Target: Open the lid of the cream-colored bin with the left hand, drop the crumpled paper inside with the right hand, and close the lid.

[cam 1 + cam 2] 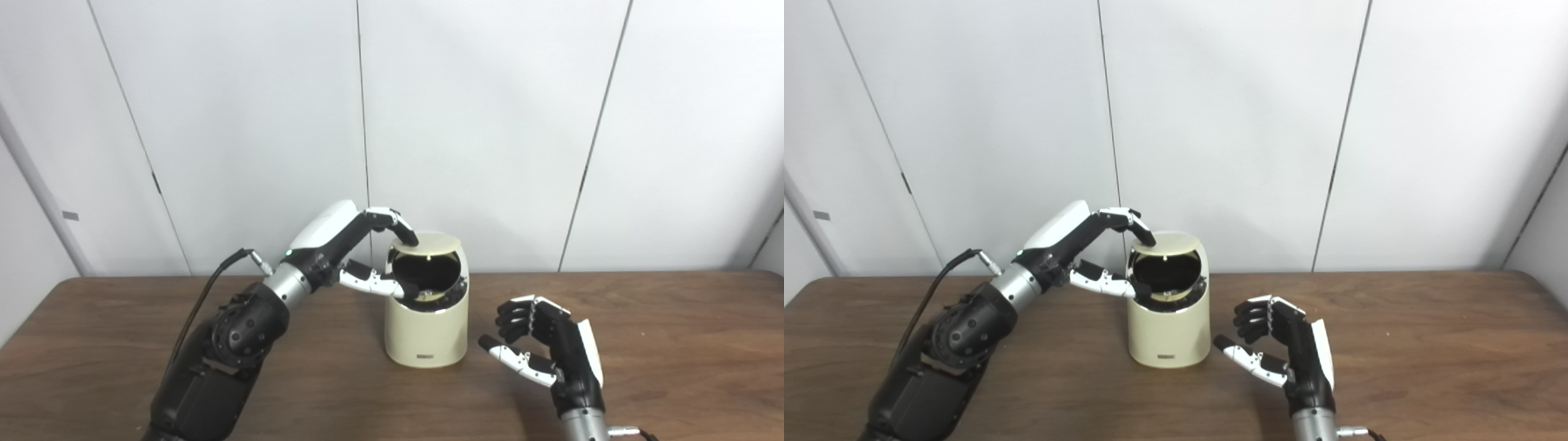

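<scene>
The cream-colored bin (425, 334) stands at the middle of the table. Its lid (429, 244) is raised, and the dark opening faces me. My left hand (373, 251) is at the bin's upper left: its fingers (404, 233) lie on the lid's left edge and its thumb (376, 283) reaches the opening's lower rim. My right hand (545, 346) hovers low over the table to the right of the bin, fingers half curled and thumb apart, holding nothing. No crumpled paper shows on the table or in either hand. A pale patch low in the opening is too unclear to name.
The brown wooden table (674, 343) runs across the whole width, with white wall panels (490, 122) close behind the bin. A cable (211, 288) loops off my left forearm.
</scene>
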